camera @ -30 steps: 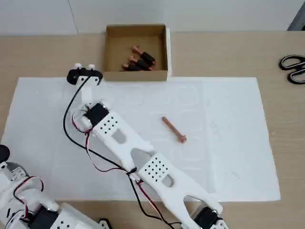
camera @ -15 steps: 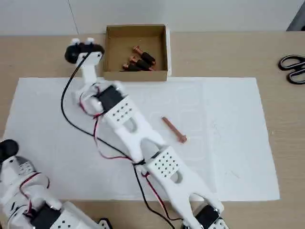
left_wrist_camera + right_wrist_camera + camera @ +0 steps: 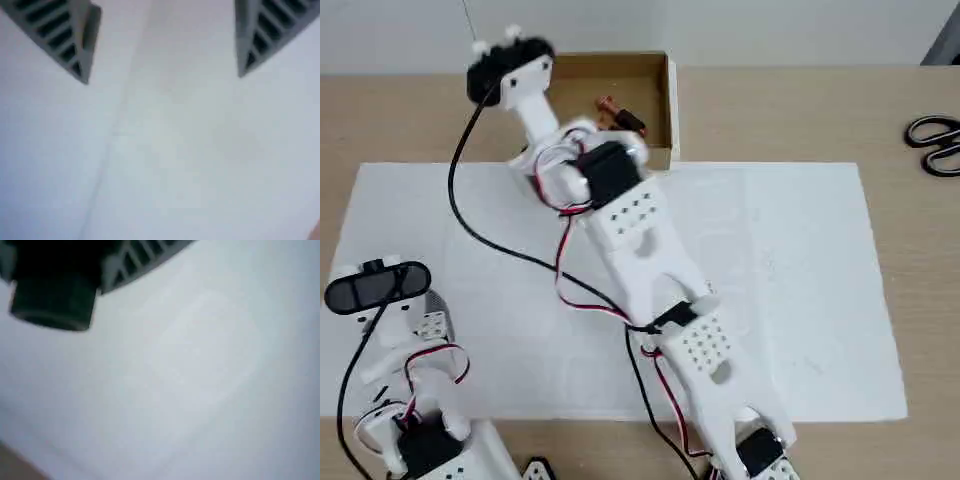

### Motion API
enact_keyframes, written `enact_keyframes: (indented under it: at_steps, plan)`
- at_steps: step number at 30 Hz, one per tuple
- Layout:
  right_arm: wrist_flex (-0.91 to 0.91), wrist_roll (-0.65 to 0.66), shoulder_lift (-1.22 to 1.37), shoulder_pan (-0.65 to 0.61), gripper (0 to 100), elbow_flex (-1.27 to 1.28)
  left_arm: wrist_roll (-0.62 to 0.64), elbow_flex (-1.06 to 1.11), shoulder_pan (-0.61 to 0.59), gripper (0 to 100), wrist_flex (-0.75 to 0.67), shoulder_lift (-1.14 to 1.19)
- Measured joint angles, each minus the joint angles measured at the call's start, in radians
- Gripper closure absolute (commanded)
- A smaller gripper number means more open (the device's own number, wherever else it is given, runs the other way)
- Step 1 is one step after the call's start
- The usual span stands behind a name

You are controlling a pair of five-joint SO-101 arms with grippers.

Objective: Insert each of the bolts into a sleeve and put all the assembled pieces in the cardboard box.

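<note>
An assembled piece (image 3: pixel 623 116), a smooth copper-coloured bolt (image 3: pixel 607 103) in a matte black sleeve (image 3: pixel 632 123), lies in the shallow open cardboard box (image 3: pixel 671 100), just beside the right arm (image 3: pixel 640 240). The right pincer (image 3: pixel 107 275) grips an empty sleeve. The left pincer (image 3: pixel 162 72), ribbed and spread wide, hangs empty over the smooth white sheet (image 3: pixel 800 280), well apart from the box. I judge bringing an empty sleeve to the last loose bolt is in hand; next I must pick up the bolt to insert.

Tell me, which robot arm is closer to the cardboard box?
Right. The right arm, holding a sleeve, lies across the front wall of the cardboard box. The left arm sits over the sheet's near corner, far off.
</note>
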Motion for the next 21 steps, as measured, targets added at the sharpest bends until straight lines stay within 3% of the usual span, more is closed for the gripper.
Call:
enact_keyframes:
  at_steps: [4, 13, 21]
  plan:
    - [0.0, 0.014, -0.158, 0.077, 99.6, 0.245, 0.1, 0.0, 0.107, 82, -0.026, 0.0]
    - [-0.003, 0.017, -0.638, 0.161, 99.5, 1.105, 0.048, -0.011, 0.434, 82, -0.072, 0.0]
    - [-0.089, 0.017, -1.138, 0.218, 99.5, 1.559, 0.048, -0.25, 0.477, 82, -0.003, 0.003]
